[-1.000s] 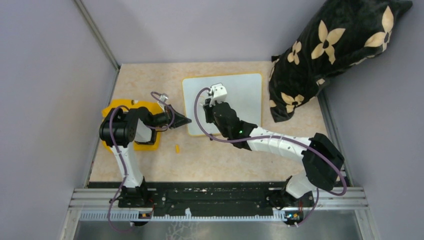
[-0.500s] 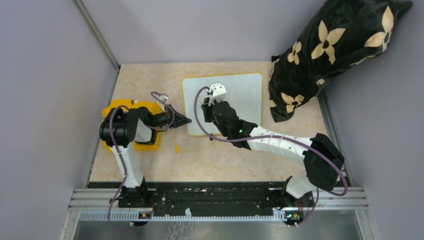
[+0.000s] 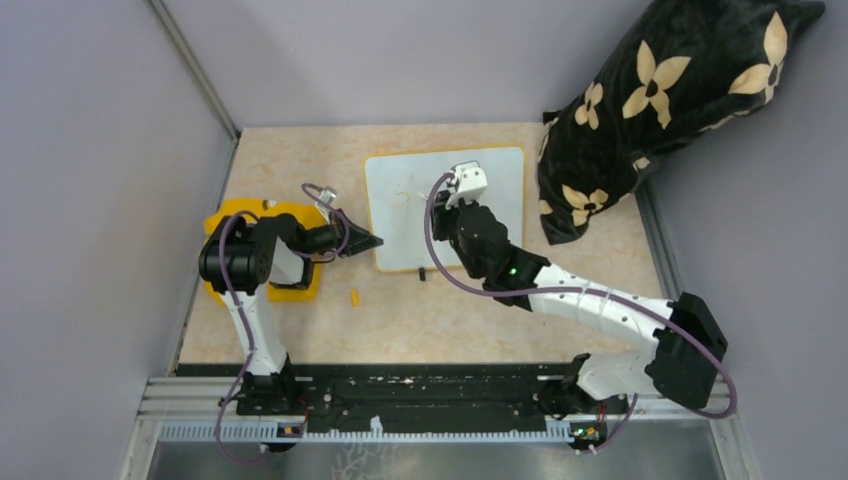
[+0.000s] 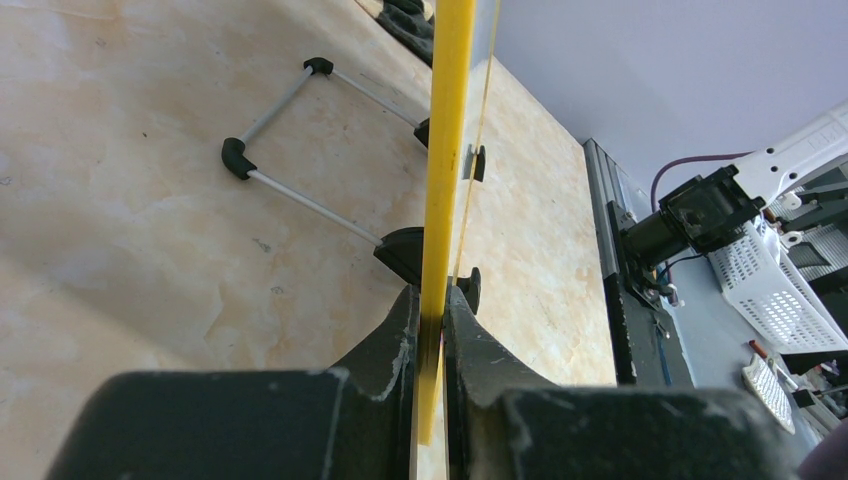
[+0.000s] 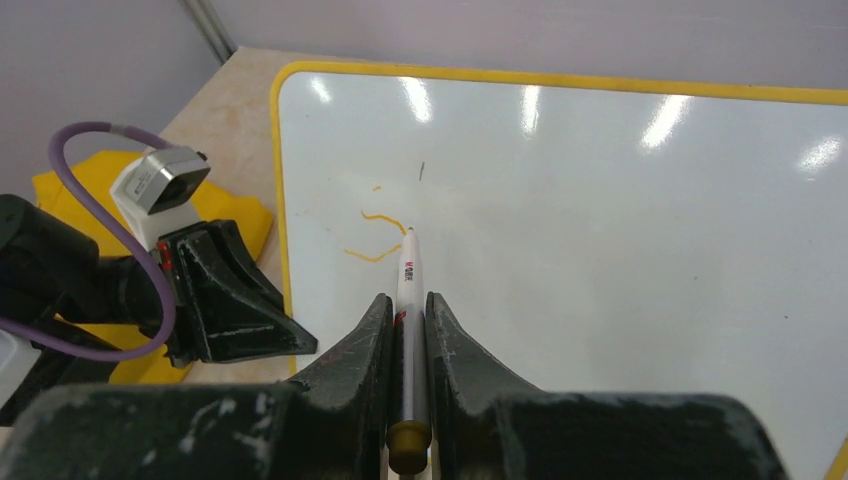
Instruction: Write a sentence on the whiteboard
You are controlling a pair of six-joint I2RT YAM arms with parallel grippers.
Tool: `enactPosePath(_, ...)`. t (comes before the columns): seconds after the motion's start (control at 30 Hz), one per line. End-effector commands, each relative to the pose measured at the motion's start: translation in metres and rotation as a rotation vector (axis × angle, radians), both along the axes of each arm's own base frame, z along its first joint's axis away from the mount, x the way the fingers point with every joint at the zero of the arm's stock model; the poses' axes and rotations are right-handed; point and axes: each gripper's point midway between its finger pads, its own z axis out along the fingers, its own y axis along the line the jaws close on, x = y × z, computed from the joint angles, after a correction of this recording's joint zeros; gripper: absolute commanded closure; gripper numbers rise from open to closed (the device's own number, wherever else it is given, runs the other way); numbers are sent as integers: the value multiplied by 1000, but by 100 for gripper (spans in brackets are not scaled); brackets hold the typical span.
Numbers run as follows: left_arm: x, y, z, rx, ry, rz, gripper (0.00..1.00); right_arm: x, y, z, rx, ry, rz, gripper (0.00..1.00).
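**Left arm pinches the board's edge, right arm holds the pen in front of it**

At the far left, your left arm stands over a flat yellow piece [image 3: 290, 290] lying on the table [image 3: 300, 170]. The left gripper [image 4: 432, 300] reaches right from there, and its jaws are pressed together on the yellow rim of the whiteboard [image 3: 500, 190] at the board's left edge. In the left wrist view that rim runs edge-on straight up between the jaws.

A small yellow bit [image 3: 354, 296] lies on the table just in front of that gripper.

The whiteboard stands upright at the middle of the table's far side. Of the sentence [image 5: 375, 235] you can see only a few thin orange strokes near the board's left edge.

The right gripper [image 5: 405, 310] is in front of the board, its jaws clamped on a white marker [image 5: 408, 290]. The marker's tip is clear of the end of the upper stroke. It is not touching the surface.

At the far right, a black cushion with cream flowers [image 3: 670, 90] leans in the corner, just beside the board's right edge.
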Motion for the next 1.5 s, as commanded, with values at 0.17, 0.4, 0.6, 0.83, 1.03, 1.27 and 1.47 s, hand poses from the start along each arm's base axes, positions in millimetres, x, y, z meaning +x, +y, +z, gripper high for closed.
enactPosePath(0.17, 3, -1, 21, -18, -216, -3, 100, -15, -17, 19, -22, -106, 57, 100)
enactPosePath(0.4, 3, -1, 21, -16, -214, -1, 100, -18, -13, 18, -21, -126, 91, 100)
enactPosePath(0.6, 3, -1, 21, -16, -215, -3, 100, -15, -12, 16, -10, -123, 101, 100)
enactPosePath(0.83, 3, -1, 21, -16, -212, -2, 100, -9, -11, 13, -7, -128, 91, 100)
enactPosePath(1.03, 3, -1, 21, -16, -213, -2, 100, -4, 1, 13, -4, -133, 105, 100)
enactPosePath(1.27, 4, -1, 21, -16, -213, -3, 100, -1, 12, 18, -4, -148, 106, 100)
enactPosePath(1.47, 4, -1, 20, -15, -210, -4, 100, -1, 21, 16, -28, -156, 106, 100)
